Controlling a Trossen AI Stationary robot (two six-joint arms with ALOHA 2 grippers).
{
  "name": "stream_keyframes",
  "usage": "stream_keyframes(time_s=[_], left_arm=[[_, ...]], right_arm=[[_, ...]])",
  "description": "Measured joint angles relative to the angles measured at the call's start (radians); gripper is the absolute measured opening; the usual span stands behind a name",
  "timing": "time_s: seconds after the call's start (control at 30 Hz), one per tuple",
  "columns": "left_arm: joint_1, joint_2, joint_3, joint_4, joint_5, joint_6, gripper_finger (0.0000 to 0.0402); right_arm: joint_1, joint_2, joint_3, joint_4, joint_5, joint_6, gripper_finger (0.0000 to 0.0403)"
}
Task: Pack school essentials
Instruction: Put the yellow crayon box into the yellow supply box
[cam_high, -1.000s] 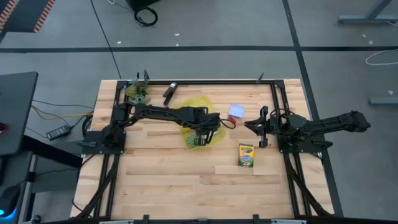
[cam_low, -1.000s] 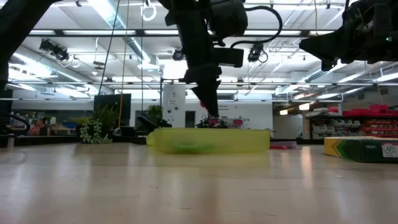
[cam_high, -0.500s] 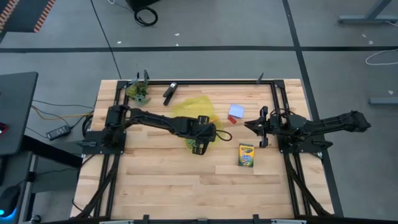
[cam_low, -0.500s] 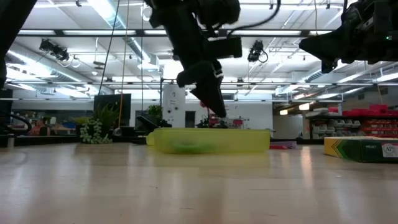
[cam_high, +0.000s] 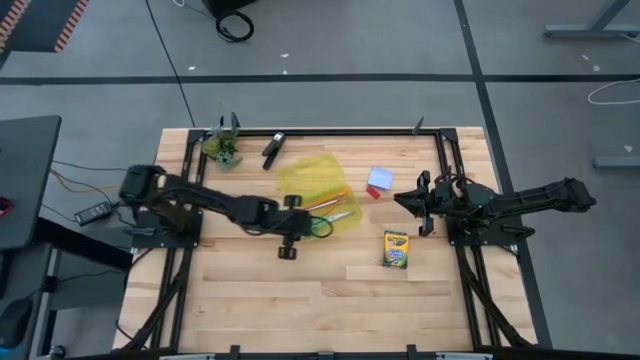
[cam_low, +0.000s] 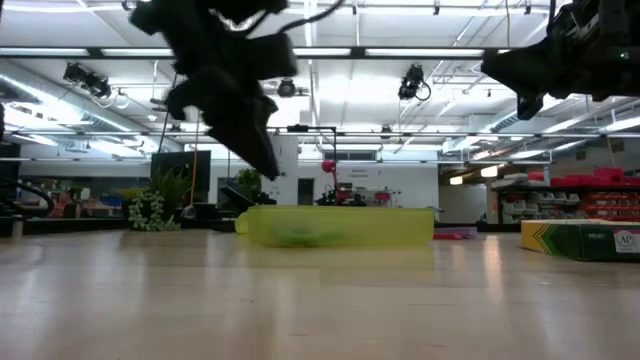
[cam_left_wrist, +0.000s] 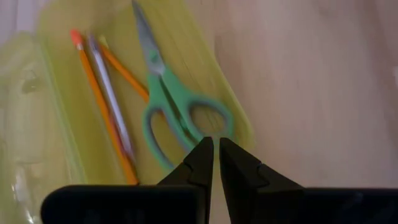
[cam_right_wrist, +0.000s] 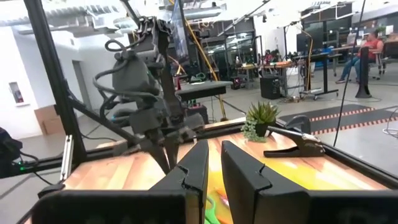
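The left hand (cam_high: 287, 243) is hovering over the tabletop (cam_high: 300, 290) left of centre in the high view, just off the lower left edge of the yellow tray (cam_high: 300, 178). In its wrist view its fingers (cam_left_wrist: 202, 163) are sitting nearly together with only a thin gap, gripping nothing.

Inside the tray, the green scissors (cam_left_wrist: 177, 112) are lying beside two orange pencils (cam_left_wrist: 102, 112) and a purple pen (cam_left_wrist: 112, 106), all slanting the same way. In the high view the scissors (cam_high: 318, 226) are resting at the tray's lower edge, just beside the left hand.

The right hand (cam_high: 412, 203) is waiting at centre right of the high view, raised above the tabletop, its fingers (cam_right_wrist: 193, 168) close together and empty.

The crayon box (cam_high: 396, 250) is lying on the tabletop below the right hand, apart from the tray. The blue notepad (cam_high: 381, 178) is sitting right of the tray, with the small red eraser (cam_high: 372, 191) touching its lower left corner. A black clip (cam_high: 272, 148) and a small plant (cam_high: 222, 148) are sitting at the upper left of the tabletop.
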Motion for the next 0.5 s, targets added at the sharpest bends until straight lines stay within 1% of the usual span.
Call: stream_keyframes(time_s=[0.13, 0.33, 0.5], left_arm=[[-0.002, -0.098, -0.092, -0.009, 0.0, -0.029, 0.0034], [0.005, -0.268, -0.215, -0.001, -0.003, -0.057, 0.0021], [0.007, -0.429, -0.304, 0.031, -0.039, -0.081, 0.0012]], right_arm=[[0.0, 0.0, 0.0, -0.005, 0.0, 0.034, 0.0051], [0.0, 0.004, 0.0, -0.011, 0.001, 0.041, 0.0051], [0.0, 0.038, 0.0, -0.018, 0.0, 0.101, 0.0051]])
